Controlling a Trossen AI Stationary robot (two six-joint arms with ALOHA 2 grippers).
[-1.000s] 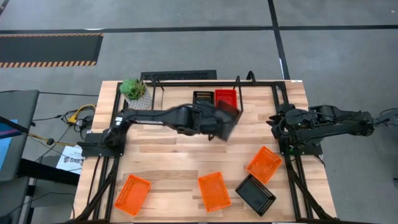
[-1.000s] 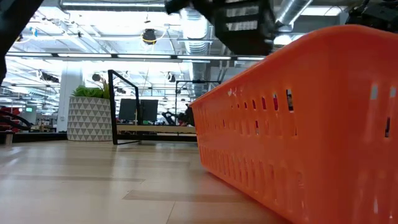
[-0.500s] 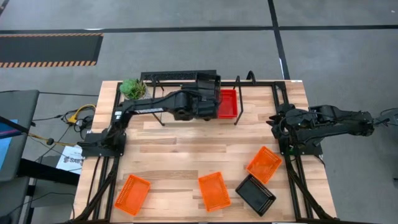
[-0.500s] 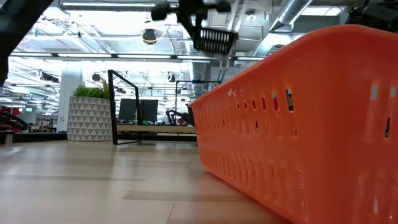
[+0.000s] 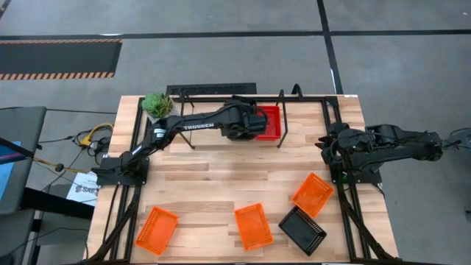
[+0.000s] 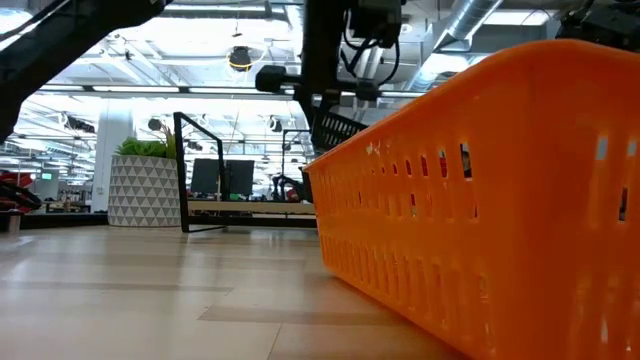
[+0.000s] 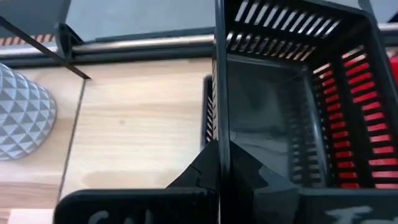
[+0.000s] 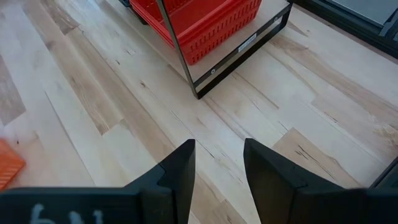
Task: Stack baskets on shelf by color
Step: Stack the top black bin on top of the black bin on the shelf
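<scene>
My left gripper is shut on a black basket over the shelf at the table's far edge. It shows in the high view and the low view. Another black basket sits on the shelf board just under it. Red baskets stand on the board to its right. Three orange baskets and a black one lie on the table's near half. My right gripper waits open near the right edge. My left gripper pinches a side wall of the black basket, one finger outside and one inside. The arm reaches in from the table's left, slanting down. The basket hangs roughly level over the shelf's black basket; whether they touch I cannot tell.
A white plant pot stands at the shelf's left end. The shelf's thin wire posts rise beside the red baskets. One orange basket fills the right of the low view. Bare wood lies between the shelf and the near baskets.
My left gripper carried the black basket from over the table's middle toward the far edge, then came down over the shelf beside the red baskets. The basket, tilted a second ago, now hangs about level. The gripper stayed shut on it.
</scene>
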